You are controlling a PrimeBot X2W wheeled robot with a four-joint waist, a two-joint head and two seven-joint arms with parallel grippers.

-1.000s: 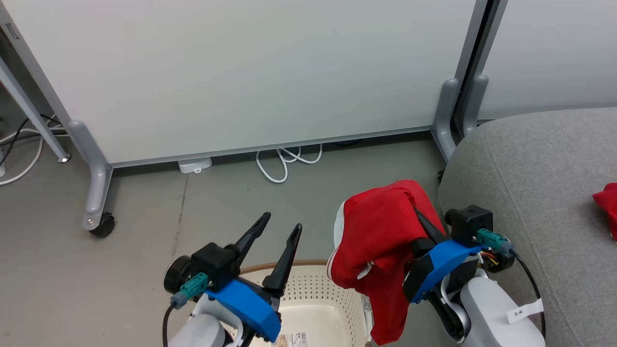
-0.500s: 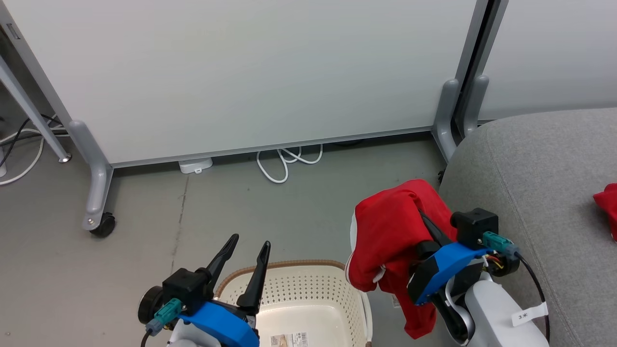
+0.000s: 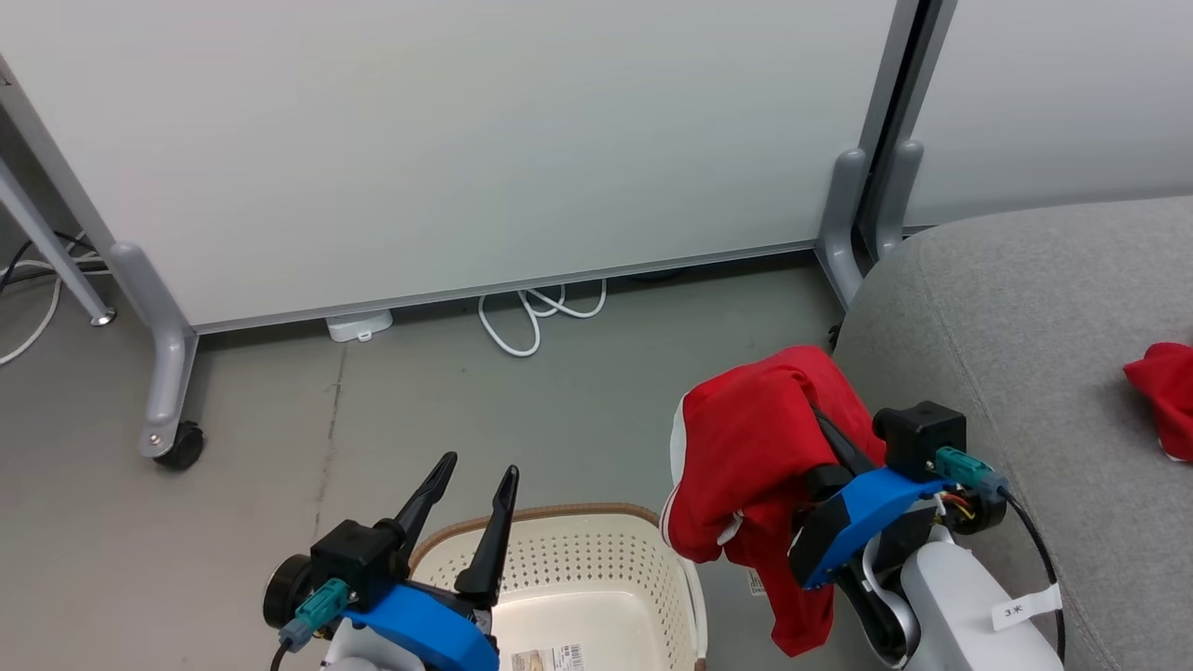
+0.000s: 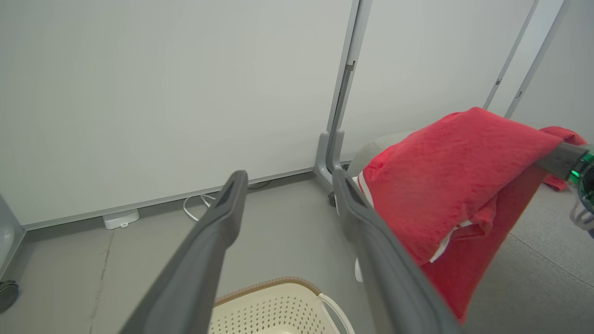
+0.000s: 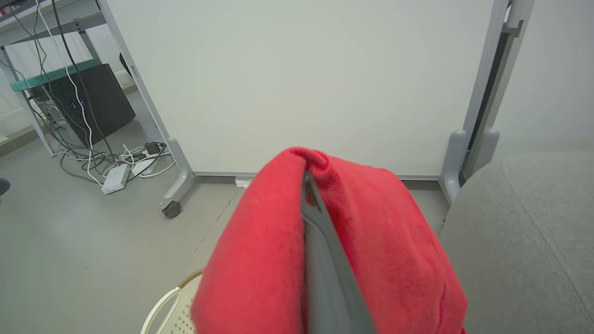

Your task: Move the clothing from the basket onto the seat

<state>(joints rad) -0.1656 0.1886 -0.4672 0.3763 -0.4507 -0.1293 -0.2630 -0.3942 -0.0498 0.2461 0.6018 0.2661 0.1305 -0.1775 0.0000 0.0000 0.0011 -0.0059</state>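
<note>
Floor (image 3: 522, 410): open between basket (image 3: 559, 512) and partition (image 3: 466, 140). Obstructions: partition legs (image 3: 168, 363) and cable loop (image 3: 508, 331) at floor's far edge; red garment (image 3: 746, 438) hanging between basket and seat (image 3: 1025, 308). Seat surface beyond: open.

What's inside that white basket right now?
The basket shows a bare bottom with a barcode sticker. Its near part is hidden by the left gripper and the picture's edge.

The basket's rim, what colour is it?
The rim is brown, on a cream basket. Head view shows it best.

Basket (image 3: 606, 559) sat beneath the left jaws, garment (image 3: 746, 438) hung over the right jaws, seat (image 3: 1025, 308) lay to their right, second garment (image 3: 1160, 391) on it, partition (image 3: 466, 140) beyond.
</note>
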